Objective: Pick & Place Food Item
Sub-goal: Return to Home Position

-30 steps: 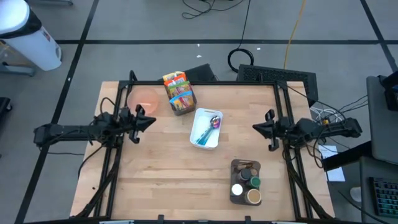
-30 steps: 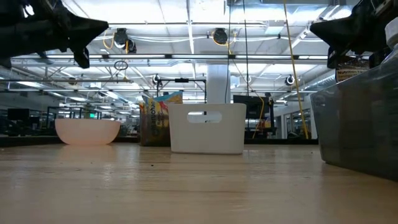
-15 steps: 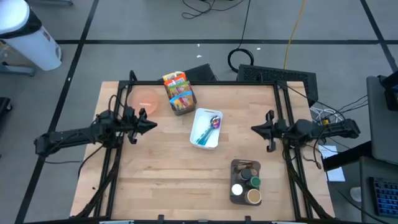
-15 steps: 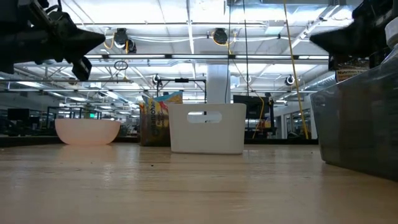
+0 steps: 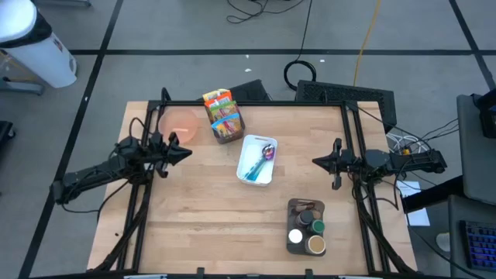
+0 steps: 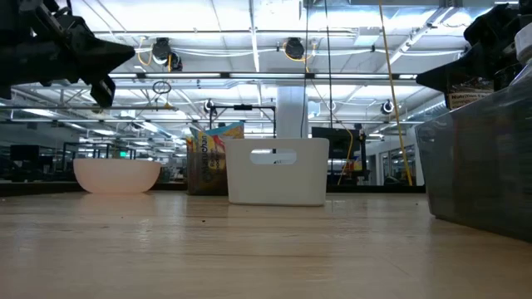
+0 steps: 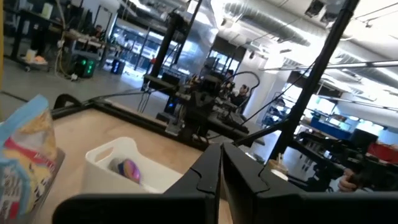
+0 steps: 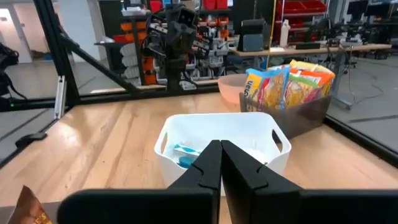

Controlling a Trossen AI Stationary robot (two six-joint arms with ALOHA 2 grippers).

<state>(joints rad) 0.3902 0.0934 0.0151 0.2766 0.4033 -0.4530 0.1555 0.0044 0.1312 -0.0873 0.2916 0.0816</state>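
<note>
Colourful snack bags [image 5: 221, 115] stand in a dark bin at the table's far side, next to a pink bowl [image 5: 180, 122]. A white bin [image 5: 257, 160] with a spoon and blue utensils rests on its base mid-table. My left gripper [image 5: 188, 150] hovers shut near the left edge, close to the bowl and pointing toward the white bin. My right gripper [image 5: 316, 161] hovers shut near the right edge, pointing level at the white bin [image 8: 217, 134]. In the wrist views both pairs of fingers [image 7: 221, 155] [image 8: 221, 149] meet with nothing between them.
A dark tray [image 5: 305, 226] of jars stands at the near right and fills the right of the low view as a dark wall [image 6: 482, 158]. Black frame rails run along both table sides. Bare wood lies between the white bin and the near edge.
My left arm has swung about its base, its rear part going toward the near edge, so the gripper now slants toward the far right; its tip has sunk a little. My right gripper has tipped down to level. Both stay shut.
</note>
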